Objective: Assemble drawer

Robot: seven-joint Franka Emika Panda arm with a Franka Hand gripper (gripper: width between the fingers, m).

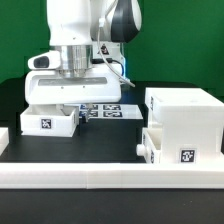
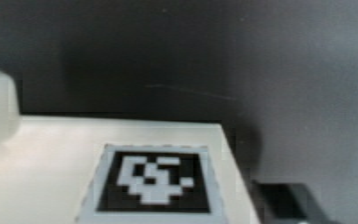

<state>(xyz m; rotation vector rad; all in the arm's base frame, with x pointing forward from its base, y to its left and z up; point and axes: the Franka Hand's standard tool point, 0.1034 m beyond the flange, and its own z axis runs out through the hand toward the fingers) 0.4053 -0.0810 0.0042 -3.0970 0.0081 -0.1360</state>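
Note:
A small white drawer tray (image 1: 45, 121) with a black-and-white tag sits at the exterior view's left. My gripper (image 1: 63, 106) is above its right end, its fingers down at the tray's right wall, one showing just outside it. In the wrist view the tray's tagged face (image 2: 155, 180) fills the lower left of the frame, very close, and one dark fingertip (image 2: 293, 196) shows beside its edge; the other finger is hidden. The tall white drawer shell (image 1: 186, 112) stands at the exterior view's right. A second tray (image 1: 172, 150) with a tag sits in its lower part.
The marker board (image 1: 105, 109) lies flat on the black table behind the trays. A long white border rail (image 1: 100, 177) runs along the front, and another piece shows at the left edge (image 1: 5, 138). A green wall stands behind.

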